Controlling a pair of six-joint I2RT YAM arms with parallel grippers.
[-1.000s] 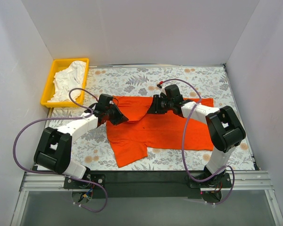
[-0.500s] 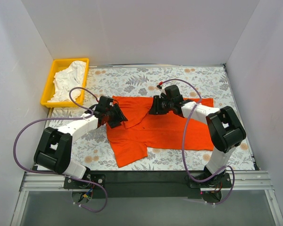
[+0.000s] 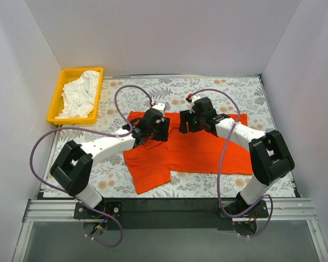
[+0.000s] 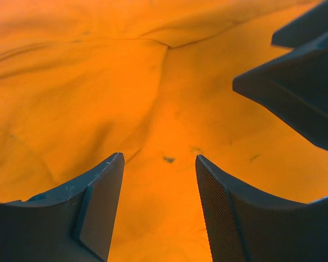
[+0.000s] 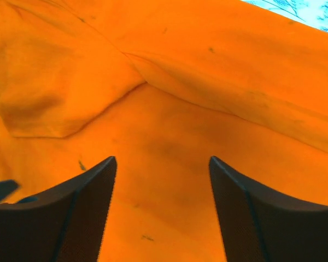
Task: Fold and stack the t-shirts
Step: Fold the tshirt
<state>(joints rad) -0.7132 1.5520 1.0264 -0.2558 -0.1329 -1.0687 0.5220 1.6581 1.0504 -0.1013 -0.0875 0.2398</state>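
Fingers first. Left fingers [image 4: 101, 213]: parted to a moderate gap, nothing between them but bare orange cloth, poised low over the far-left part of the orange-red t-shirt [image 3: 197, 150]; contact with the fabric impossible to tell. Right fingers [image 5: 85, 210]: likewise released, a similar gap, empty, aimed down at a folded ridge of the same shirt near its far edge. Both pairs near each other over the shirt's far middle, dark tips of the right pair visible at the upper right of the left wrist view.

Orange-red t-shirt spread mid-bench on the floral bench [image 3: 251, 90], creased and partly folded over on itself, one sleeve sticking out toward the near left. White t-shirt [image 3: 79, 94] crumpled in the yellow tray [image 3: 54, 103] at the far-left corner, well apart from both arms.
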